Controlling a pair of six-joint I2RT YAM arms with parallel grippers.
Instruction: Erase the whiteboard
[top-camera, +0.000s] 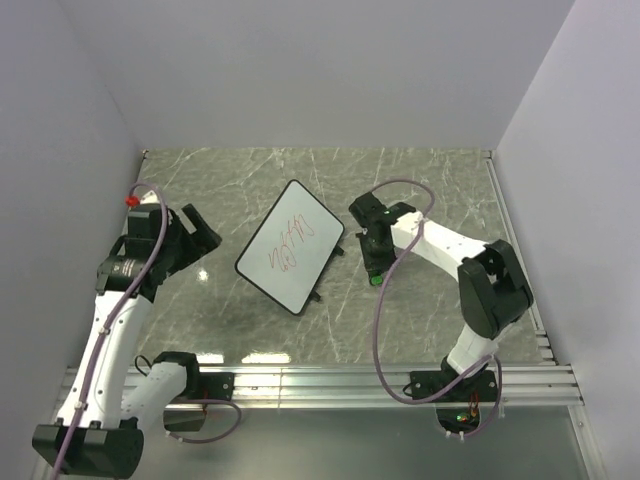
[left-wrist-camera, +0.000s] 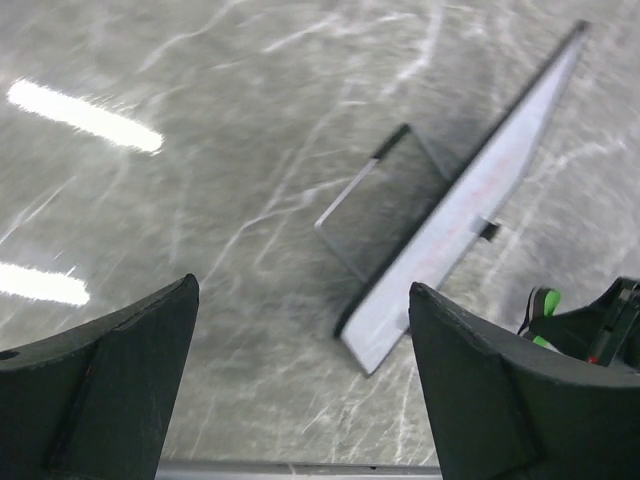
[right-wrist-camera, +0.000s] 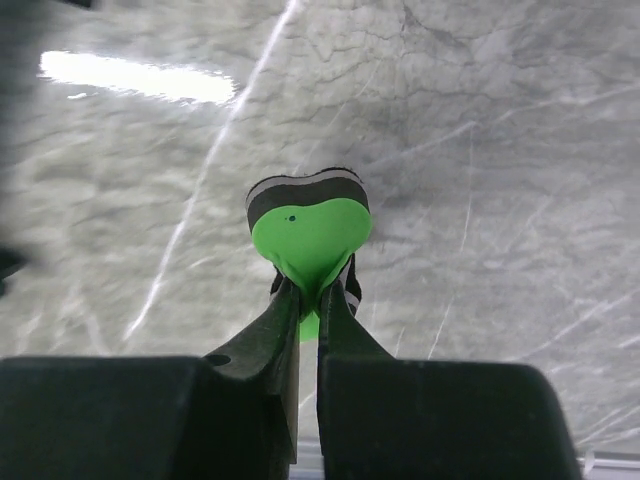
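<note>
Green eraser (right-wrist-camera: 310, 228) pinched in the right gripper (right-wrist-camera: 308, 292): jaws closed hard on its near end, foam squeezed into a heart shape, with black and white layers showing along the far edge. Cannot tell whether the eraser touches the table (top-camera: 430, 185). From above, the right gripper (top-camera: 374, 262) points toward the near edge, and the eraser (top-camera: 375, 281) shows as a green speck at its tip, near the whiteboard's right side but apart from it. Left gripper (left-wrist-camera: 302, 292) is open wide with nothing between its fingers (left-wrist-camera: 110, 370); it hangs over bare table to the left of the board and faces it. Whiteboard (top-camera: 312, 222) sits at the centre of the table between the two grippers, turned so that its long sides run diagonally, black frame all round. Red scribbles (top-camera: 288, 250) cover the middle of its face. Left wrist view sees the whiteboard (left-wrist-camera: 470, 195) nearly edge-on, with one small black foot on its near side. Table is grey-green marble pattern. Lilac cable (top-camera: 381, 330) loops from the right arm down to the metal rail (top-camera: 350, 380) at the near edge.
</note>
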